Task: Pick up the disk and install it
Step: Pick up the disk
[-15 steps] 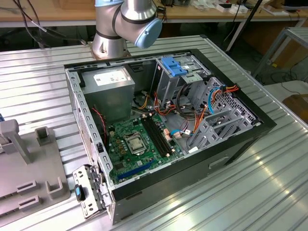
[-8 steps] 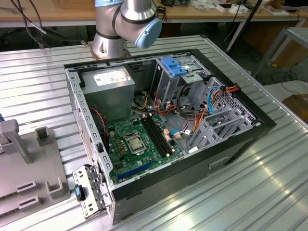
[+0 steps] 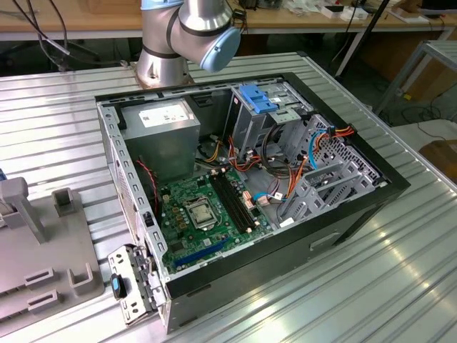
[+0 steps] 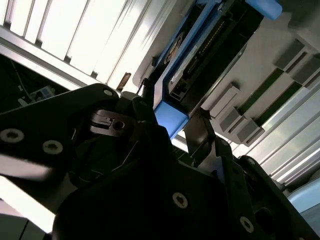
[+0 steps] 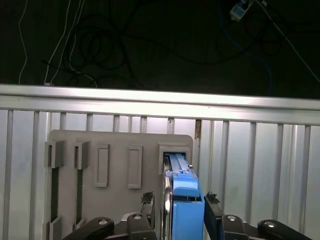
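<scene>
First wrist view: pincer (image 5: 178, 200) straddles disk (image 5: 183, 187) upright in grey holder (image 5: 117, 145).

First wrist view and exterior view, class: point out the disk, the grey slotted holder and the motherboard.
disk (image 5: 186, 187): first wrist view, its blue carrier end.
grey slotted holder (image 5: 118, 165): first wrist view, bare face between two slots.
motherboard (image 3: 175, 221): exterior view, its green surface.

Setting: a robotics lab bench.
Surface: a ribbed silver aluminium worktable (image 3: 343, 286) carried the set-up.
Machine: a silver-and-light-blue robot arm base (image 3: 161, 61) stood on it.
Workpiece: an open black desktop computer case (image 3: 285, 257) lay sideways, its green motherboard (image 3: 182, 214) exposed.
Tooling: a grey slotted plastic fixture plate (image 3: 43, 264) sat nearby.
Background: a long wooden bench (image 3: 86, 18) trailed loose black cables (image 3: 57, 43).
</scene>
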### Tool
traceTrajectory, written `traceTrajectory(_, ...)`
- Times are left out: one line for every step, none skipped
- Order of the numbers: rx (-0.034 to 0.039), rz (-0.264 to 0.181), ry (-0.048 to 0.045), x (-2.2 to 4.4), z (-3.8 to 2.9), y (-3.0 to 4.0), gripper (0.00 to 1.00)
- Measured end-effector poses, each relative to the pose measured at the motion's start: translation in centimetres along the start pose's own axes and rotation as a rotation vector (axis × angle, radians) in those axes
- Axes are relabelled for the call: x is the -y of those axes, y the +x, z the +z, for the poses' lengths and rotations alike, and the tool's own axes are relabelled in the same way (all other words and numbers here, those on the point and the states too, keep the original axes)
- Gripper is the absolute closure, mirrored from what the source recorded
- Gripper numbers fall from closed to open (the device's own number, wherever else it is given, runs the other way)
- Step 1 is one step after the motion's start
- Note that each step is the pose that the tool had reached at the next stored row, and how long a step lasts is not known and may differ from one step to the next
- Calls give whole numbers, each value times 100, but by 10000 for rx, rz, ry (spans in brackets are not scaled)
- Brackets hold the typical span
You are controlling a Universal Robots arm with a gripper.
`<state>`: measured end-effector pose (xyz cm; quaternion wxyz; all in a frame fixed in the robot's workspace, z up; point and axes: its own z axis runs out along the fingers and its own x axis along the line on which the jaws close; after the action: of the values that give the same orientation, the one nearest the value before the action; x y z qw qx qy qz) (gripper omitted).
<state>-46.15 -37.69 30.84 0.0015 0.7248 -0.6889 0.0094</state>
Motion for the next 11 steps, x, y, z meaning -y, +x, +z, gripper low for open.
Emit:
traceTrajectory(13, 0, 3, -2, 2, 0, 49)
traceTrajectory(16, 1, 21, -11, 6, 0, 49)
traceTrajectory(19, 0, 32, -18, 8, -1, 49)
traceTrajectory(20, -1, 34, -24, 9, 0, 49)
traceTrajectory(21, 1, 37, -28, 10, -1, 49)
traceTrajectory(22, 1, 37, -29, 12, -2, 49)
traceTrajectory(22, 1, 37, -29, 13, -2, 49)
traceTrajectory(23, 1, 38, -29, 16, -2, 49)
traceTrajectory(23, 1, 38, -29, 20, -2, 49)
traceTrajectory(23, 1, 37, -29, 23, -2, 49)
traceTrajectory(22, 1, 37, -30, 23, -2, 50)
